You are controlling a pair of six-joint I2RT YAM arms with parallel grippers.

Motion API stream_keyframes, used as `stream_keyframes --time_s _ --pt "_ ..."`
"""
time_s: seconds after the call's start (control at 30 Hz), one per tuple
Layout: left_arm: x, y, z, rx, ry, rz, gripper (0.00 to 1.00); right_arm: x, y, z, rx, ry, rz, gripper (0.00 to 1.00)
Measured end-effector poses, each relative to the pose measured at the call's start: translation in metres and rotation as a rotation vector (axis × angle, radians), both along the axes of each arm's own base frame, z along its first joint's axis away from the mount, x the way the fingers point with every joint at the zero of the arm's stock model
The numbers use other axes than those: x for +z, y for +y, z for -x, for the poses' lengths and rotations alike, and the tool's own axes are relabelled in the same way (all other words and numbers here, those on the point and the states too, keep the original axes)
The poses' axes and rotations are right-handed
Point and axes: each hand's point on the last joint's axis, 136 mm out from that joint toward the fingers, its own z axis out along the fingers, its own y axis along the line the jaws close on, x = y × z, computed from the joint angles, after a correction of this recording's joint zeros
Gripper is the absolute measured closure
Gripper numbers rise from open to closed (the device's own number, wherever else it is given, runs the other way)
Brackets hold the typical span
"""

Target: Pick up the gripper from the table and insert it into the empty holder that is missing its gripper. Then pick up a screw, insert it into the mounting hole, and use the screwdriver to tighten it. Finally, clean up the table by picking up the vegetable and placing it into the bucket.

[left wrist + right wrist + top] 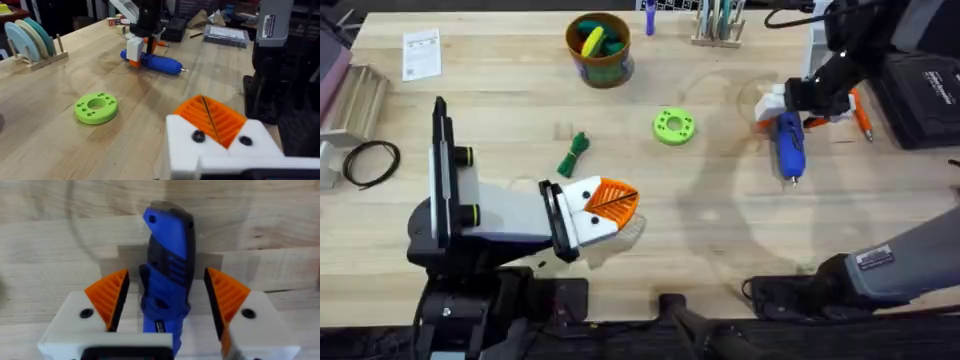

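Pale plank bench [520, 70], screwdriver [789, 147] lying flat at three o'clock. Right pincer [170, 300] spread wide, straddling its blue body, pads clear either side. Left pincer [610, 203] pressed together, empty. Risk: off-centre squeeze rolling the round barrel sideways, tip skewing off line.
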Motion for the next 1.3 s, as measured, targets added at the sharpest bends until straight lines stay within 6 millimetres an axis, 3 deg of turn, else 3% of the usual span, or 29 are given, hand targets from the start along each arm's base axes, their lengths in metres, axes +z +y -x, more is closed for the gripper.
stream_keyframes --time_s 0.4,0.57,0.7,0.87,1.3 --pt "0.000 0.000 0.000 0.000 0.000 0.000 0.986 -0.009 -0.002 -0.001 -0.012 0.015 -0.003 0.098" --pt "0.000 0.000 0.000 0.000 0.000 0.000 0.986 -0.009 -0.001 -0.001 -0.011 0.016 -0.004 0.167" --pt "0.000 0.000 0.000 0.000 0.000 0.000 0.986 -0.009 -0.002 -0.001 -0.014 0.016 -0.003 0.405" --pt "0.000 0.000 0.000 0.000 0.000 0.000 0.986 -0.011 -0.003 0.000 -0.018 0.023 0.001 0.958" --pt "0.000 0.000 0.000 0.000 0.000 0.000 0.986 -0.011 -0.003 0.001 -0.024 0.026 -0.001 0.978"
